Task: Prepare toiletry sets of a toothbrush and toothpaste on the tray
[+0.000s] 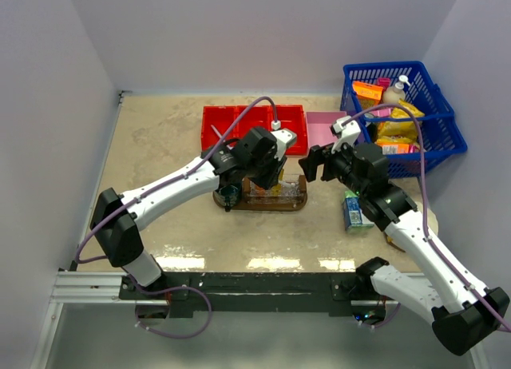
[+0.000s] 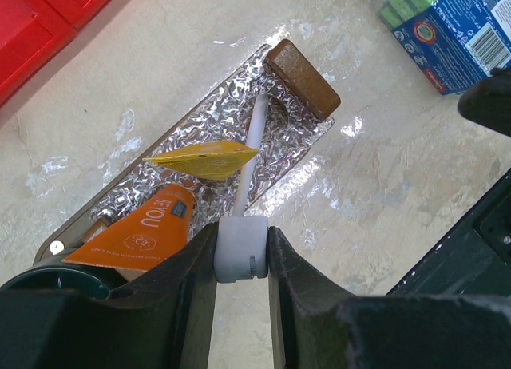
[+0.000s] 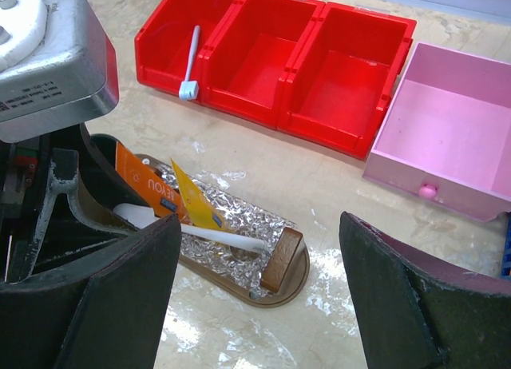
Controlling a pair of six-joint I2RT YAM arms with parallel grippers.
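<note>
Left gripper [image 2: 242, 249] sits closest in its wrist cam, jaws pinched tight on the thick white end of a toothbrush [image 2: 249, 145]. The brush stem runs away from the fingers over the crinkled foil [image 2: 200, 113] lining the tray [image 3: 302, 275], and its far end is near a brown wood block [image 2: 302, 77] at the tray's end. Can't tell if the stem actually rests on the foil.

Two toothpaste tubes are on the tray w/ it. The deep orange tube [image 2: 148, 229] is propped up at a tilt just left of the gripper. The yellow tube [image 2: 204, 159] stands tilted on edge, its tip touching the brush stem.

Right gripper [image 3: 259, 297] has its jaws spread wide w/ nothing between them. It hangs above the tray's right end, apart from the brush & tubes.

Behind the tray is a red 3-compartment bin [image 3: 271, 65]. A second toothbrush [image 3: 192, 57] leans in its left compartment, thick end up. A pink box [image 3: 451, 121] sits just beside the bin's right end.

In the top view, a blue basket [image 1: 403, 105] w/ packets & a bottle is in the far right corner. A blue-green carton [image 1: 357, 212] lies on the table right of the tray, near the right arm.
</note>
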